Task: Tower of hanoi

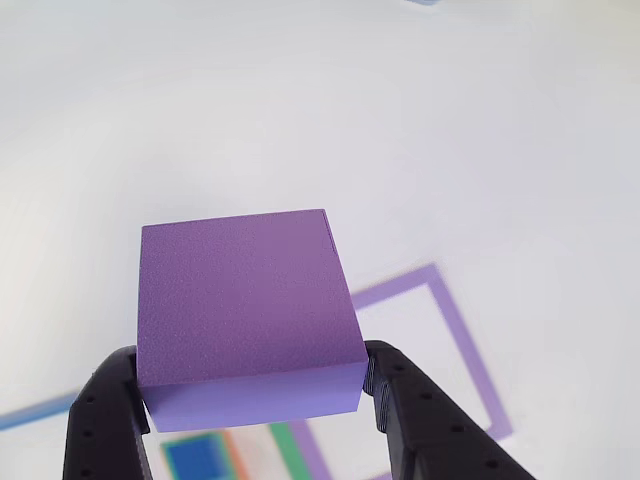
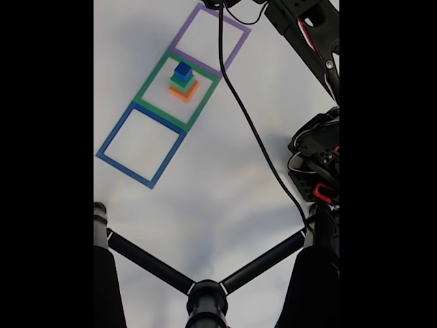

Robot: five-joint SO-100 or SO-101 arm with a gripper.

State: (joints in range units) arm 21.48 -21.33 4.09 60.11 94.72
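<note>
While the purple cube (image 1: 245, 305) sits clamped between the two black fingers (image 1: 105, 420) of the claw (image 1: 255, 395), it hangs clear of the white table (image 1: 300, 100), its textured top face turned toward the other view and its lighter front face level with the fingertips. Each finger presses a side face low down, so the cube stands mostly above the grip and looks square to it, not tilted.

Just beneath and behind the claw lies the purple square outline (image 1: 455, 330) taped on the table; below the fingertips in the same view peek the blue (image 1: 195, 455), orange and green edges of the stack. From the fixed view that stack (image 2: 183, 80) rests inside the green outline (image 2: 153, 85), blue on top of green on top of orange, with the purple outline (image 2: 235, 41) at the far end and the blue outline (image 2: 113, 140) at the near end, which holds nothing. The arm (image 2: 311, 41) reaches in from the upper right, its cable (image 2: 249, 116) trailing across the table.

My reading is that the cube is being carried to a square. To do that well, keep the squeeze steady, centre the cube over the chosen outline, lower it straight until its base touches, and only then release, so it does not topple or clip the stack nearby.
</note>
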